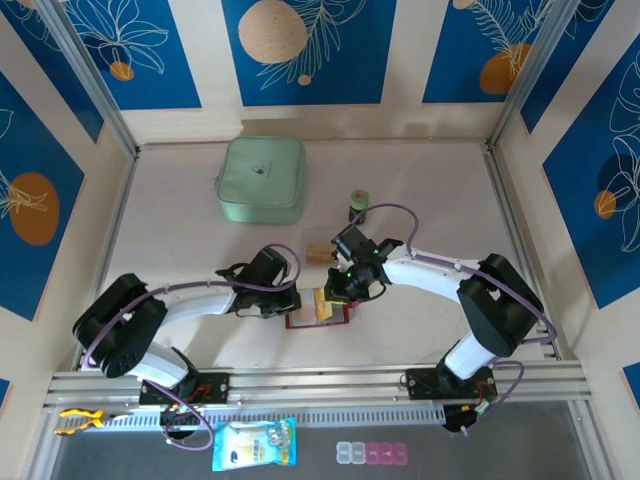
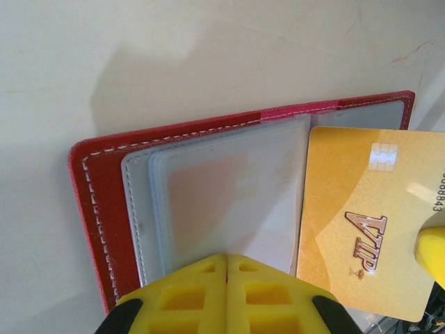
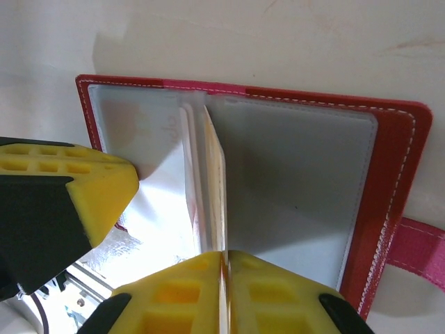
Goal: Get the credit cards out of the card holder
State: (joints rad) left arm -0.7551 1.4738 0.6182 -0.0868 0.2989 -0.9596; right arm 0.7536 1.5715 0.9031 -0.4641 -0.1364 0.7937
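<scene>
White arms (image 1: pixel 190 298) carry black joints (image 1: pixel 125 320), purple cables (image 1: pixel 400 208) and yellow pincer fingers (image 2: pixel 188 296).

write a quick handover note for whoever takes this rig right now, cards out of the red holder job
Left gripper: shut on the clear pocket leaves of the card holder, which lies open on the table.
Right gripper: shut on the edge of the gold card, which is mostly out; I cannot tell if it is fully free of its pocket.
Done: one tan card seems to lie on the table beyond the holder.
Left: pull the gold card clear, set it down, then check the other pockets; their contents are not visible.
</scene>
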